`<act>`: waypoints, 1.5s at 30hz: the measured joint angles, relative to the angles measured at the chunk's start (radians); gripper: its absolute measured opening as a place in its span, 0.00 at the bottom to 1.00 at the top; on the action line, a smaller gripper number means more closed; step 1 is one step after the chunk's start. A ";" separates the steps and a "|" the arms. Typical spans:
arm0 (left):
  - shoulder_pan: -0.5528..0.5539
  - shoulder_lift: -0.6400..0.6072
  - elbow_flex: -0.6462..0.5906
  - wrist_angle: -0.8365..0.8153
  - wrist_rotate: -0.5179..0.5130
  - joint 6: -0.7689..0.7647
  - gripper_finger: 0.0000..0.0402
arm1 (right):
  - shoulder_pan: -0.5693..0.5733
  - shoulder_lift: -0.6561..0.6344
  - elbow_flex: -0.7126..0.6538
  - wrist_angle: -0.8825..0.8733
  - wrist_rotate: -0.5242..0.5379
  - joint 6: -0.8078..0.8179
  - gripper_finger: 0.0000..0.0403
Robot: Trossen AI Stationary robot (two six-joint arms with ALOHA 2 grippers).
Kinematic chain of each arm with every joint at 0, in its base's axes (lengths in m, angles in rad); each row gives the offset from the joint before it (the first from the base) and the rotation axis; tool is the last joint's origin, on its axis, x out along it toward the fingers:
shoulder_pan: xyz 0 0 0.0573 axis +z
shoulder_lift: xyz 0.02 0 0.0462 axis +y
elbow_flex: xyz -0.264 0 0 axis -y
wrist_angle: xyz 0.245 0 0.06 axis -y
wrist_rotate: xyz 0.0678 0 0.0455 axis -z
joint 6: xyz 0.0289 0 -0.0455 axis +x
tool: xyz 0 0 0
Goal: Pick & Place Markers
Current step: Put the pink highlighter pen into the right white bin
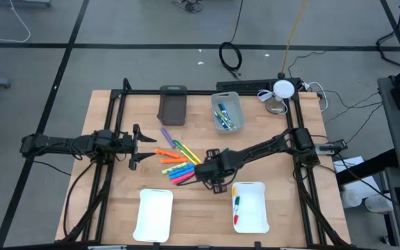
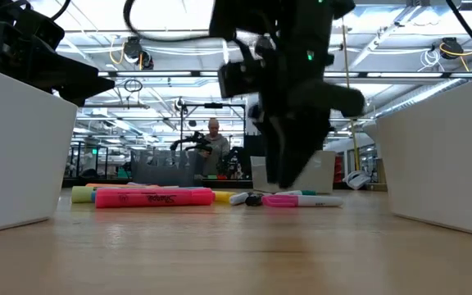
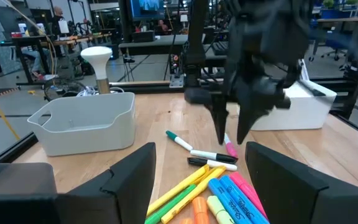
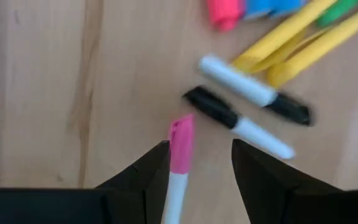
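Several markers (image 1: pixel 176 165) lie in a loose heap on the wooden table, chunky orange, yellow, blue, pink, green and purple ones. At the heap's right edge lie thin white-barrelled ones: two with black caps (image 4: pixel 229 117) and one with a pink cap (image 4: pixel 180 149). My right gripper (image 4: pixel 201 146) points down, open, just above the table. The pink-capped marker (image 3: pixel 230 148) lies flat between its fingers, nearer to one of them. My left gripper (image 1: pixel 135 146) waits open, left of the heap, well above the table (image 3: pixel 201 147).
Two grey bins stand at the far side; the left one (image 1: pixel 173 105) looks dark, the right one (image 1: pixel 236 102) holds several markers. Two white trays sit near the front edge. The left tray (image 1: pixel 155 214) holds nothing I can see, and the right tray (image 1: pixel 259 208) holds a few markers.
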 joint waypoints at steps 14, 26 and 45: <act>0.000 0.000 0.000 0.000 0.000 0.000 0.62 | -0.006 0.034 -0.037 0.067 -0.100 0.017 0.40; 0.000 0.000 0.000 0.000 0.000 0.000 0.62 | -0.008 0.034 -0.038 0.068 -0.101 -0.043 0.09; 0.000 0.000 0.000 0.000 0.000 0.000 0.62 | 0.043 -0.124 -0.041 0.080 -0.099 -0.081 0.05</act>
